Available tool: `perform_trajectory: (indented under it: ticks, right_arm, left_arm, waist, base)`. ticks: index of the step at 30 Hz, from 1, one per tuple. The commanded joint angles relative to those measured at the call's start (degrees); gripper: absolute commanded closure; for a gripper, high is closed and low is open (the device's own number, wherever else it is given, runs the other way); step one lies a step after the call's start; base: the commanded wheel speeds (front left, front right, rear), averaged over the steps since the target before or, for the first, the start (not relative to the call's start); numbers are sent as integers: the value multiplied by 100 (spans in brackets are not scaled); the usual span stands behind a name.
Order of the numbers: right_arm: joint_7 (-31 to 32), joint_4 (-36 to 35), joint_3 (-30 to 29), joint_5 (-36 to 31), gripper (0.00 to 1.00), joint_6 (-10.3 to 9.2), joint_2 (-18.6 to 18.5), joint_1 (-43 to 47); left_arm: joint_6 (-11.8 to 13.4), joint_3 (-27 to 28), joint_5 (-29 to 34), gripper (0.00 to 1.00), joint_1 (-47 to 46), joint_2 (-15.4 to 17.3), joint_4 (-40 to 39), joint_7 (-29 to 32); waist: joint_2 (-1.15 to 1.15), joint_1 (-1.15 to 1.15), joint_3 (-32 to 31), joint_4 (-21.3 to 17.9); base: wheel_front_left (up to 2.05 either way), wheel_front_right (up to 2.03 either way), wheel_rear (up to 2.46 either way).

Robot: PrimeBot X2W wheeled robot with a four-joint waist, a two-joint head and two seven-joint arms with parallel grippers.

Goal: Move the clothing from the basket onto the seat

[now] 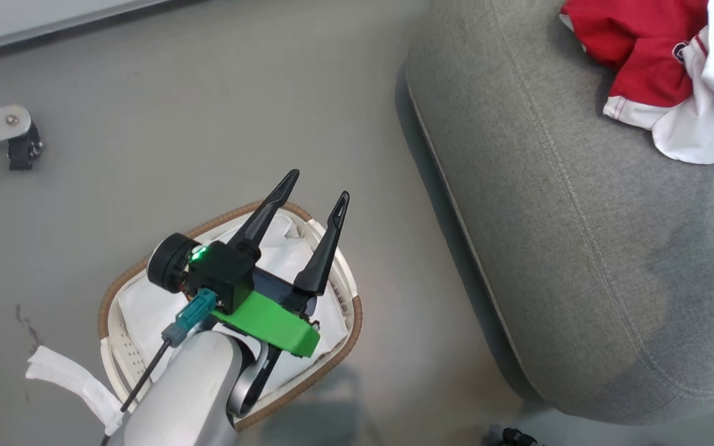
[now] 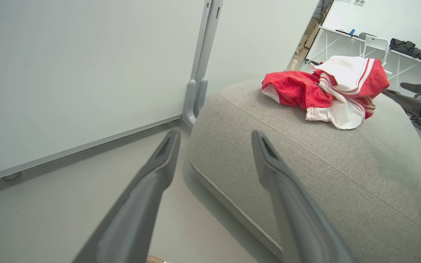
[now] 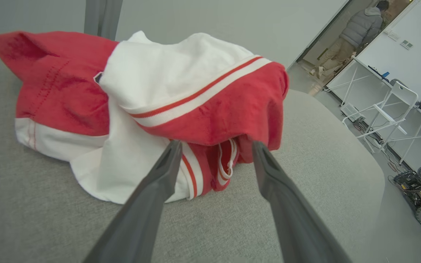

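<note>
On the left, the left claw (image 1: pixel 320 184) hangs above the basket (image 1: pixel 356 322). Its two dark fingers are spread wide with nothing between them, and the tips point away over the floor (image 1: pixel 208 93). Directly beneath this claw the white cloth liner (image 1: pixel 146 310) covers the basket's inside, and one strip trails over the rim onto the floor. To this claw's right, apart from the basket, lies the seat (image 1: pixel 580 248).

The clothing (image 1: pixel 648 62) lies on the seat's top, well ahead and to the right of the left claw. It is a crumpled heap whose long axis runs across the cushion, with the red garment at its left end and the white striped one at its right.

The right claw (image 3: pixel 216 144) points into the heap's right end. Its fingers are spread and pinch nothing, with the tips just at the hanging red hem. Whether they touch the hem cannot be told.
</note>
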Motion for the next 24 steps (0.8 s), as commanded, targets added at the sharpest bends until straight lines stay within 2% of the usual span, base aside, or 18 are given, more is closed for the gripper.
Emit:
perform_trajectory:
  ticks: [1, 12, 24]
  right_arm:
    - [-12, -106, 106, 77, 0, -9, 43, 208]
    - [-12, -843, 1393, 606, 0, -9, 260, 878]
    - [-12, -688, 2436, 1291, 0, -8, 515, 813]
  left_arm:
    - [-12, 72, 32, 0, 148, -28, 40, 5]
    - [-11, 1008, 272, 0, 832, -349, 355, 6]
    - [-11, 2431, 599, 0, 1273, -552, 710, 6]
  waist:
    - [0, 0, -432, -49]
    - [0, 0, -1239, 403]
    - [0, 0, -1665, 1164]
  base:
    - [0, 0, 0]
    - [0, 0, 0]
    - [0, 0, 0]
